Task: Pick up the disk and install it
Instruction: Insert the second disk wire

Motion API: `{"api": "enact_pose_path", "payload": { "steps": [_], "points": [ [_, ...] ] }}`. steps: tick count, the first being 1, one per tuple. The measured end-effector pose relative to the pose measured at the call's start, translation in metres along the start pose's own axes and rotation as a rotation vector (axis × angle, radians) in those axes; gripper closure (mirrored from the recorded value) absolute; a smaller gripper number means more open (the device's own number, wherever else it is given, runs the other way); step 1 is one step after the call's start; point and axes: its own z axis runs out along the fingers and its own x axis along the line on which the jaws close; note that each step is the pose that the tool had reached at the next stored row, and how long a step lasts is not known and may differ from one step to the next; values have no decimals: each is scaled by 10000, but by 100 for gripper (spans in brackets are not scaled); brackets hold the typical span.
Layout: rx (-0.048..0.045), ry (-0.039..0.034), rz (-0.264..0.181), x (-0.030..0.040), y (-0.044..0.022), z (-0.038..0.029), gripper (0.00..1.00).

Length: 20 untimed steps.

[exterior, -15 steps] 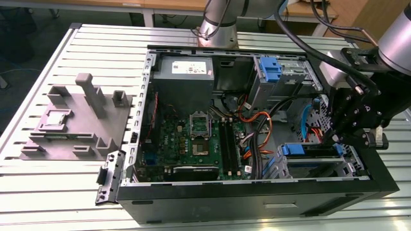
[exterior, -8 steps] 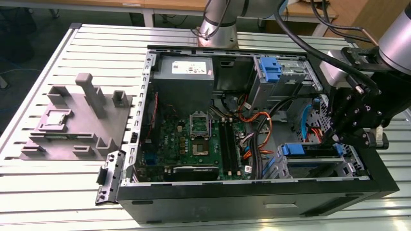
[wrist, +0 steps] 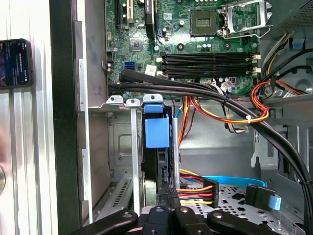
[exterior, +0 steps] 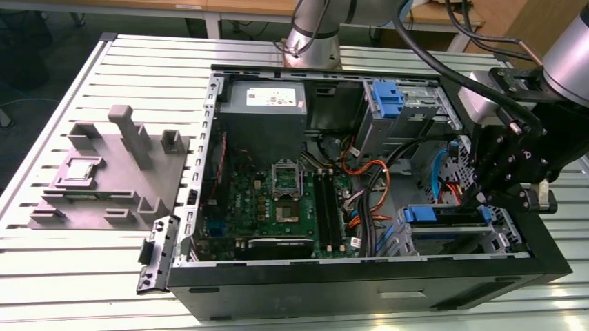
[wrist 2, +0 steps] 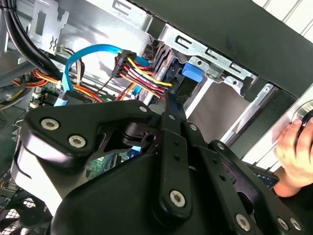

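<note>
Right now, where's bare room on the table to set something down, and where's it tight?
Free: the slatted table in front of the grey fixture, and the strip behind the case. Crowded: the drive bay under the gripper, with cables beside it.

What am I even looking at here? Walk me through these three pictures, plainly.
A robot arm with a black gripper works inside an open computer case lying on a slatted metal table. The exterior view looks down on it all; both wrist views come from cameras riding on the arm. Inside are the green motherboard, a grey power supply and bundled cables. The disk, with its blue carrier, sits upright in a drive bay by the gripper. A grey fixture block rests on the table. A person's hand shows beside the case.
</note>
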Motion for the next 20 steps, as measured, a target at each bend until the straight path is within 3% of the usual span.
{"api": "enact_pose_path", "payload": {
  "steps": [5, 10, 18, 20],
  "points": [
    [1, -2, 1, 6, 120, 3, 90],
    [2, 0, 1, 7, 124, -23, 90],
    [2, -9, 1, 5, 123, -334, 90],
    [2, -8, 1, -3, 123, -387, 90]
  ]
}}
